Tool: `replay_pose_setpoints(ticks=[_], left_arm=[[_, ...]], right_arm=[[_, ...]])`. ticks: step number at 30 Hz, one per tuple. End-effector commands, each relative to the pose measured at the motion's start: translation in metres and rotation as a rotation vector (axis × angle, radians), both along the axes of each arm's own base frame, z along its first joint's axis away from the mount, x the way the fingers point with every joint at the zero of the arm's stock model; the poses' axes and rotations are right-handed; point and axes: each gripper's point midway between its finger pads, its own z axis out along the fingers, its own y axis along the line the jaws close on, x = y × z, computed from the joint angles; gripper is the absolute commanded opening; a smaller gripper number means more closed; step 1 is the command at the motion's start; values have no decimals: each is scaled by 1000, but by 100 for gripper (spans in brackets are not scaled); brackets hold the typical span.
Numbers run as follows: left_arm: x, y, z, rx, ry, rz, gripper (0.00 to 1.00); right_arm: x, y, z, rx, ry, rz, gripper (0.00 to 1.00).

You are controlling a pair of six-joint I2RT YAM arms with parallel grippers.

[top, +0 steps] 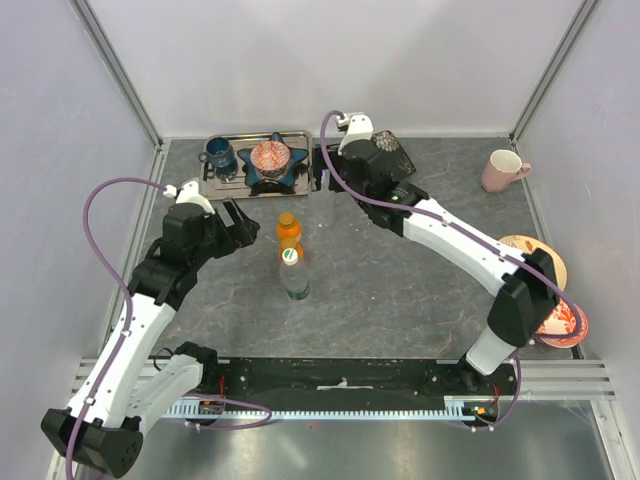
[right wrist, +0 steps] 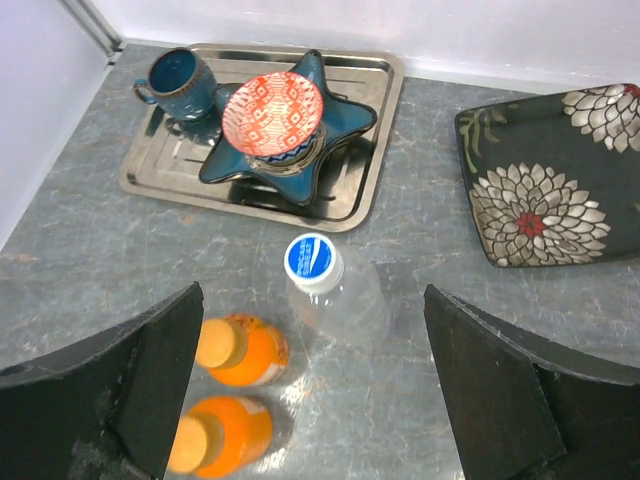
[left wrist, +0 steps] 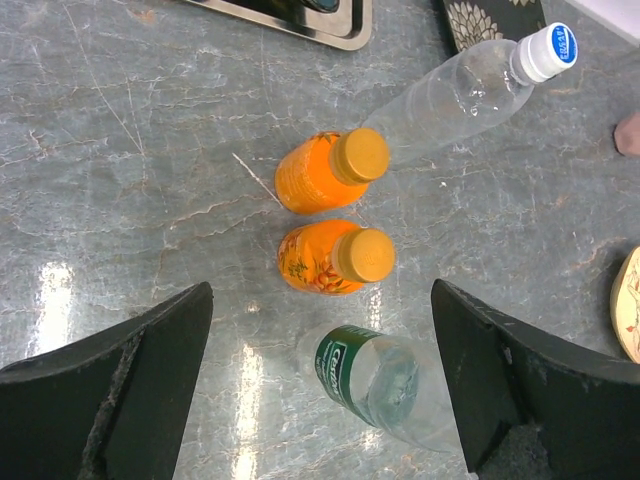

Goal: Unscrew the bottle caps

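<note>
None of the four bottle caps (left wrist: 366, 254) looks undone to me. The bottles (left wrist: 310, 258) stand bunched upright near the middle of the worktop (top: 400, 290), a little toward its far left corner, where the metal tray (right wrist: 150, 185) sits. The two orange caps (left wrist: 361, 154) are on their orange bottles. The blue-and-white cap (right wrist: 313, 259) tops the tall clear bottle (left wrist: 450, 100), and the green-and-white cap (top: 290, 257) shows from above on the green-labelled bottle (left wrist: 345, 365) nearest the arms. The left hand (left wrist: 320, 300) hangs to the left of the cluster with its fingers spread wide and nothing between them. The right hand (right wrist: 312, 298) hovers above the blue-capped bottle, equally released and empty. As I see it, the whole job remains: four caps to grip and twist.
</note>
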Motion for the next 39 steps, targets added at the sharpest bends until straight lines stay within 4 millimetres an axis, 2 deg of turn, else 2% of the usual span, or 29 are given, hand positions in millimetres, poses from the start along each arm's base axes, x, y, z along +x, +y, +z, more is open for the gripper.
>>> replay_pose_setpoints(ticks=[1, 2, 3, 5, 6, 11, 21, 25, 31, 36, 39], left_arm=[[-1, -5, 7, -11, -41, -33, 96], [-1, -5, 7, -11, -40, -33, 96], [-1, -4, 6, -8, -41, -33, 96], [-2, -3, 6, -4, -42, -30, 96], [-2, -3, 5, -5, -42, -28, 96], [-2, -3, 3, -3, -39, -32, 95], [-4, -2, -2, 3, -36, -27, 93], [-4, -1, -2, 1, -37, -23, 92], [-1, 4, 4, 13, -57, 6, 91], [5, 12, 21, 34, -83, 47, 91], [11, 13, 36, 37, -97, 64, 91]], right_arm=[[23, 6, -7, -45, -4, -45, 98], [27, 6, -7, -50, -6, -60, 98], [31, 9, -17, -65, 7, -65, 98], [35, 10, -21, -72, 9, -75, 98], [38, 13, -29, -83, 20, -74, 98], [47, 22, -42, -88, 38, -75, 95], [51, 29, -66, -105, 72, -66, 66], [48, 25, -72, -115, 80, -66, 58], [44, 18, -65, -110, 63, -75, 42], [37, 10, -33, -79, 13, -81, 29], [29, -1, -8, -60, -19, -97, 27]])
